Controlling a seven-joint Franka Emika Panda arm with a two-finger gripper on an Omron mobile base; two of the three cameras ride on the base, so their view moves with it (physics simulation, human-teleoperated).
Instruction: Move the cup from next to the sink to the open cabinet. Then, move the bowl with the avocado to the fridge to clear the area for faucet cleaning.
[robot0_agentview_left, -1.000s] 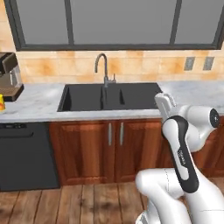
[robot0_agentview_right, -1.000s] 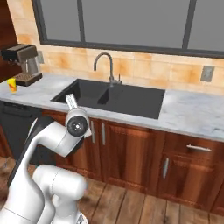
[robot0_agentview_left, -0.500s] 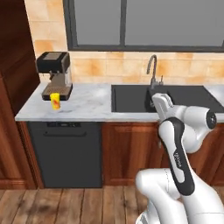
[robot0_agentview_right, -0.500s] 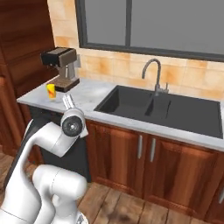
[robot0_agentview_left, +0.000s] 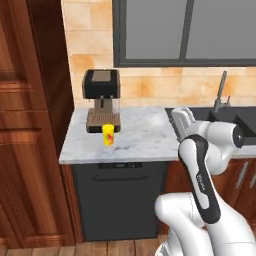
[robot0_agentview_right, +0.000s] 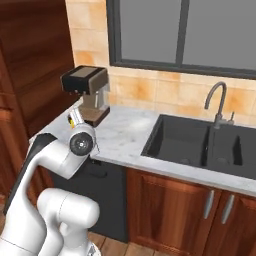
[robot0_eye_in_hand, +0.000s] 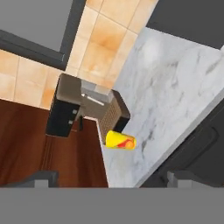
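Yellow cup on a marble table, robot arm nearby.
The cup (robot0_agentview_left: 108, 135) stands upright just in front of a coffee machine (robot0_agentview_left: 102, 99), near the table's (robot0_agentview_left: 140, 140) front edge, well left of the black sink (robot0_agentview_right: 200, 145) and its tap (robot0_agentview_right: 216, 102). The pincer (robot0_eye_in_hand: 109, 177) hovers apart from the cup, holding nothing; its fingertips sit wide apart.

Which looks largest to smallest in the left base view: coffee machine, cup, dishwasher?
1. Dishwasher
2. Coffee machine
3. Cup
The dishwasher sits nearer the camera, which adds a little to its size.
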